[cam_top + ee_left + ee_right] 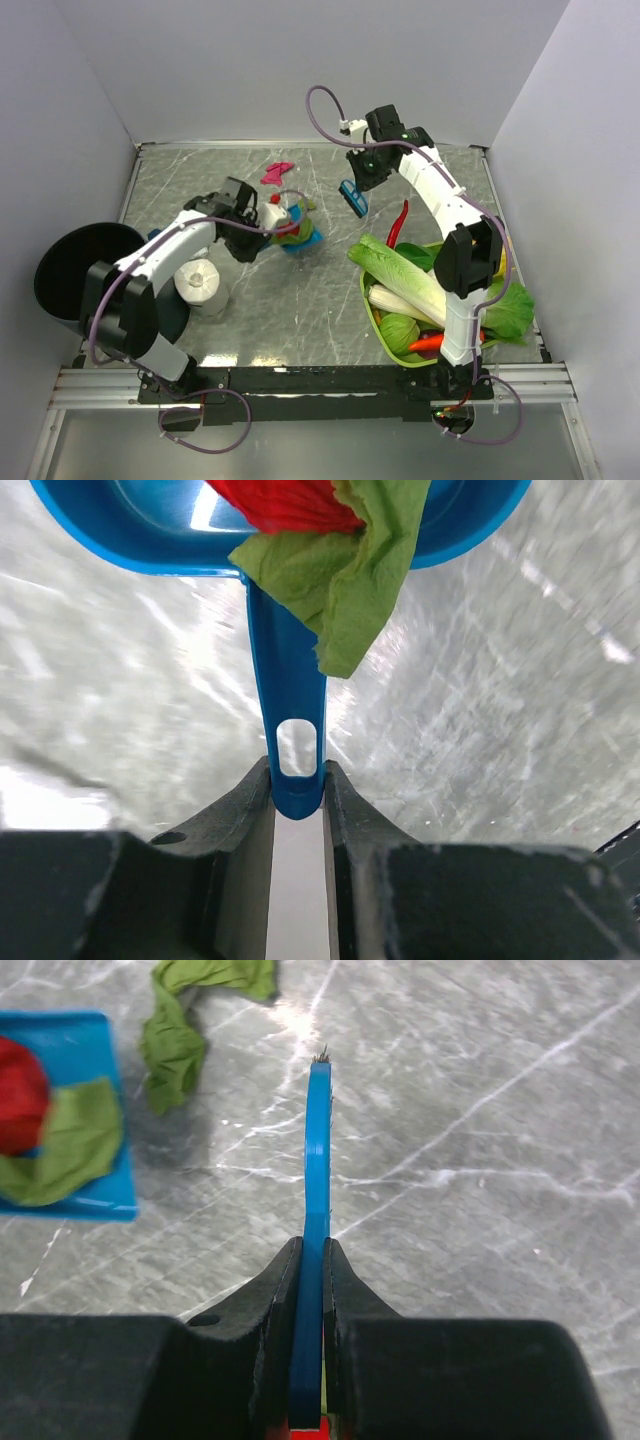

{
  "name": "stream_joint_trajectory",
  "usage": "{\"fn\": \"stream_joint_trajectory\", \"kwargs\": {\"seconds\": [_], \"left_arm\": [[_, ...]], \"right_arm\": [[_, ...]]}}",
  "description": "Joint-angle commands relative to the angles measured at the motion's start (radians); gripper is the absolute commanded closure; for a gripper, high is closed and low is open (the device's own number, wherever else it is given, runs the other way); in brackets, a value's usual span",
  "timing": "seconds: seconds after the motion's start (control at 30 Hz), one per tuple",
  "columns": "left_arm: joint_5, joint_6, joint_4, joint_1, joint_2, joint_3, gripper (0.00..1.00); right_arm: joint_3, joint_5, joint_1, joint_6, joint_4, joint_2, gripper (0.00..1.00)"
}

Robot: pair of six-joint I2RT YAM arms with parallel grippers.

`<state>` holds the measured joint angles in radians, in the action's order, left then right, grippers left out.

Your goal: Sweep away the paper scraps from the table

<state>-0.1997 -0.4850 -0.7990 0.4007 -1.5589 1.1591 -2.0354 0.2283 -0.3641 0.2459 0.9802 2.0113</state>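
The left arm [150, 270] goes from its base forward and then bends to the right, with the forearm lying low. The left hand [258, 220] points down, and its fingers [240, 810] are closed on the thin handle of a dustpan [285, 660]. The right arm [440, 195] rises from its base and stretches far forward and to the left. The right hand [358, 185] points down, and its fingers [275, 1285] are pressed together on a flat brush [318, 1160].
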Motion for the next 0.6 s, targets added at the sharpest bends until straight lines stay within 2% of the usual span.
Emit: {"fn": "stream_joint_trajectory", "kwargs": {"seconds": [0.0,0.2,0.4,0.57], "left_arm": [[-0.078,-0.004,-0.063,-0.036,0.103,0.093,0.99],[-0.116,-0.003,-0.123,-0.114,0.232,0.122,0.99],[-0.153,-0.026,-0.219,-0.256,0.39,0.126,0.99],[-0.043,-0.02,-0.295,-0.304,0.523,0.166,0.99]], "right_arm": [[-0.031,-0.046,0.014,-0.019,-0.034,-0.006,1.0],[-0.072,-0.076,0.016,-0.025,-0.002,0.049,1.0],[-0.055,-0.133,0.008,-0.008,0.023,0.037,1.0],[-0.074,-0.087,0.01,-0.017,0.031,0.029,1.0]]}}
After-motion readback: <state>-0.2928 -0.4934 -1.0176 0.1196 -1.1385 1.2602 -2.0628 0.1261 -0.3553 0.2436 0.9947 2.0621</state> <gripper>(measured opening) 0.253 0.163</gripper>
